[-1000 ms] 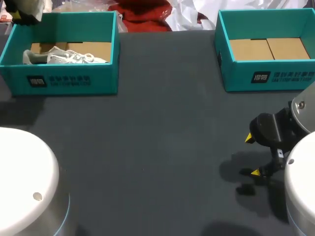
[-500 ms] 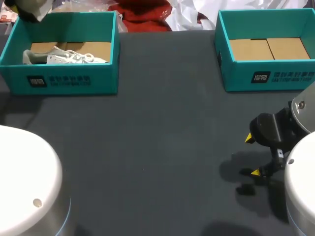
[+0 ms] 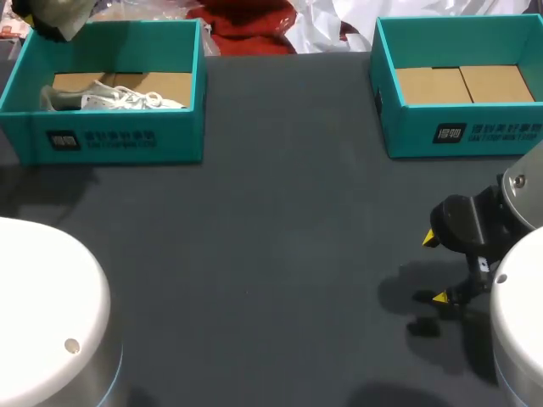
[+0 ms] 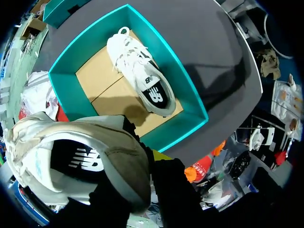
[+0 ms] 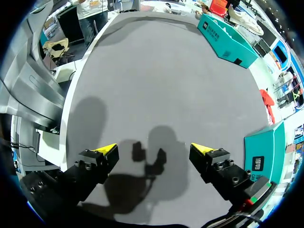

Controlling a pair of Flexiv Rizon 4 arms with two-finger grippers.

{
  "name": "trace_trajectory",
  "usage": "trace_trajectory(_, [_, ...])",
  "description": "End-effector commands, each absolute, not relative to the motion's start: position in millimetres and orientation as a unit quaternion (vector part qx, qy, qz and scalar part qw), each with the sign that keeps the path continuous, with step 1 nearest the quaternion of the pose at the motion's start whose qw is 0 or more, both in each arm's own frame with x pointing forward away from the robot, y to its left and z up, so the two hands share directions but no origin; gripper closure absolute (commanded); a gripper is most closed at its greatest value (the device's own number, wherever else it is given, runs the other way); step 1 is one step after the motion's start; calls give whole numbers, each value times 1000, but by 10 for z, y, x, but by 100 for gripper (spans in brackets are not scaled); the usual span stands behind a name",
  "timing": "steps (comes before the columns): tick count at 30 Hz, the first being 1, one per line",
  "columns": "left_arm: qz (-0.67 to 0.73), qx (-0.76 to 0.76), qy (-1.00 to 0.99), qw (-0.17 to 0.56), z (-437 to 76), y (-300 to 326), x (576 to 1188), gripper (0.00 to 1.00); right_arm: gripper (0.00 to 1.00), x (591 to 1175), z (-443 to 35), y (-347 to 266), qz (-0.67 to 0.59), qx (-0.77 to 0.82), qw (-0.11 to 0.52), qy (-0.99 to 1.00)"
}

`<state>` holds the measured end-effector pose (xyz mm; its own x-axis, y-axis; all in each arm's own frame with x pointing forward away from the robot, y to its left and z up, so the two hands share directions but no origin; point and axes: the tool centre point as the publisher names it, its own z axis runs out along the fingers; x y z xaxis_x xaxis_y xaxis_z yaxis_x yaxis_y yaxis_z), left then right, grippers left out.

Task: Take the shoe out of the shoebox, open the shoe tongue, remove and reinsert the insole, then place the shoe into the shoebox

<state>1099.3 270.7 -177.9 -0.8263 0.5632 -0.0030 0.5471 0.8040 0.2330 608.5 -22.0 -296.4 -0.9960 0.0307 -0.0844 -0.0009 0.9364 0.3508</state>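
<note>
- Far left of the dark table [image 3: 280,254]: the left shoebox [image 3: 119,140], teal, lid off, brown cardboard floor.
- Inside it, the boxed shoe [image 3: 110,99], pale with white laces, standing upright along the near wall.
- From the left wrist view, looking straight down into the same box [image 4: 64,90]: the boxed shoe [image 4: 140,71] on the cardboard, black logo patch facing up, heel toward one corner.
- Left gripper [image 4: 147,164] up above the far left corner of that box, clamped on the lifted shoe [image 4: 80,156]; only one yellow tip visible beside the shoe, the other finger hidden behind it.
- Lifted shoe pale grey and cream with a black insole inside, held clear of the box and touching neither the box nor the other shoe; in the head view just a corner of it [image 3: 64,13] visible past the box's far left edge.
- Far right: the right shoebox [image 3: 462,134], also teal and lidless, only its cardboard floor [image 3: 462,83] visible inside.
- Near right: the right gripper [image 3: 434,267] above bare tabletop, well apart from both boxes.
- Right gripper [image 5: 154,154] fingers spread wide, nothing between the yellow tips, only its own shadow on the table beneath.
- Beside that gripper, a teal wall of the right shoebox [image 5: 266,152].
</note>
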Motion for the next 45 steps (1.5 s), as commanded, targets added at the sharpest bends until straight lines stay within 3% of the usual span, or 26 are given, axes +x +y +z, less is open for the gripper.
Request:
trace_trajectory(1, [61, 490, 870, 7, -1794, 2903, 10996, 100, 0, 6060, -2967, -222, 177, 8, 46, 983])
trace_trajectory(8, [122, 632, 765, 31, -1909, 3152, 11036, 100, 0, 6060, -2967, -222, 177, 8, 46, 983])
trace_trajectory(20, [165, 623, 763, 45, -1954, 3180, 11098, 100, 0, 6060, -2967, -222, 177, 8, 46, 983])
trace_trajectory(27, [123, 700, 703, 34, -2032, 3209, 11265, 100, 0, 6060, -2967, -222, 177, 8, 46, 983])
trace_trajectory(45, [121, 705, 699, -5, -2292, 3263, 11607, 100, 0, 6060, -2967, -222, 177, 8, 46, 983])
